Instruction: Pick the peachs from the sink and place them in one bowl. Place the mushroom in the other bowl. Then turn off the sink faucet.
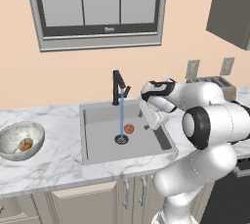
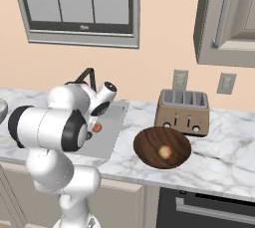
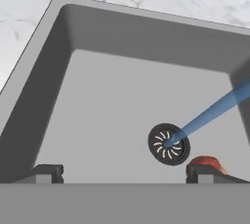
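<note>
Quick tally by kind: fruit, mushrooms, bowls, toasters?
Peaches: 2, one in the sink, one in the brown bowl
Mushroom: 1
Bowls: 2, brown, grey
Toaster: 1
Total: 6

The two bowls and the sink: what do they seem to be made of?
The shallow bowl by the toaster looks like dark polished wood, with visible grain rings. The deep bowl left of the sink looks like speckled grey-white stone or glazed ceramic; hard to say which. The sink looks like matte grey metal, plain and even-toned.
</note>
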Available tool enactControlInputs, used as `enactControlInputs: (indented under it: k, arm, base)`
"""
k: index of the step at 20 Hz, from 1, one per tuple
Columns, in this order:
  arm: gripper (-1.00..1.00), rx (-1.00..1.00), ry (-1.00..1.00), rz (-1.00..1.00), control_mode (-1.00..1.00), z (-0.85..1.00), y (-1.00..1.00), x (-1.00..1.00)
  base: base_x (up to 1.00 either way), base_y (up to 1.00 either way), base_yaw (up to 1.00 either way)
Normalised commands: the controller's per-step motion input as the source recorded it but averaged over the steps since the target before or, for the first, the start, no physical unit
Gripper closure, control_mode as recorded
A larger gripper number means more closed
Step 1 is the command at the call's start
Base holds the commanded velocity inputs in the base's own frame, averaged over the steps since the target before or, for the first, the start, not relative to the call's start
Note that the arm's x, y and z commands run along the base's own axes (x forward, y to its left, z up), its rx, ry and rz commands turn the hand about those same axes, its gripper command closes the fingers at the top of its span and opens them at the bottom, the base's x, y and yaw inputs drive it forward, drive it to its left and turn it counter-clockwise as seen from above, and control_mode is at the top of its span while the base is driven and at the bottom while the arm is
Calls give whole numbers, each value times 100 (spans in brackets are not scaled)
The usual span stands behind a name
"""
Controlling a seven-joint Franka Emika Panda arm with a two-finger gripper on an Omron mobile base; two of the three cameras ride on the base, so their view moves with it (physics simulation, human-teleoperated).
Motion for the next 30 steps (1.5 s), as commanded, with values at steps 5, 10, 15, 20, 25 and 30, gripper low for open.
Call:
enactControlInputs:
  k: [5, 10, 15, 20, 25, 30]
  arm:
    - [-100, 0, 0, 0, -100, -39, 0, 7]
    - [-100, 0, 0, 0, -100, -29, 0, 20]
    - [-100, 0, 0, 0, -100, -23, 0, 40]
    - [-100, 0, 0, 1, -100, -29, 0, 35]
    - [-100, 0, 0, 3, -100, -24, 0, 32]
    - [-100, 0, 0, 4, -100, -17, 3, 43]
  base:
    - [0, 0, 0]
    - [0, 0, 0]
    - [0, 0, 0]
    - [0, 0, 0]
    - [0, 0, 0]
    - [0, 0, 0]
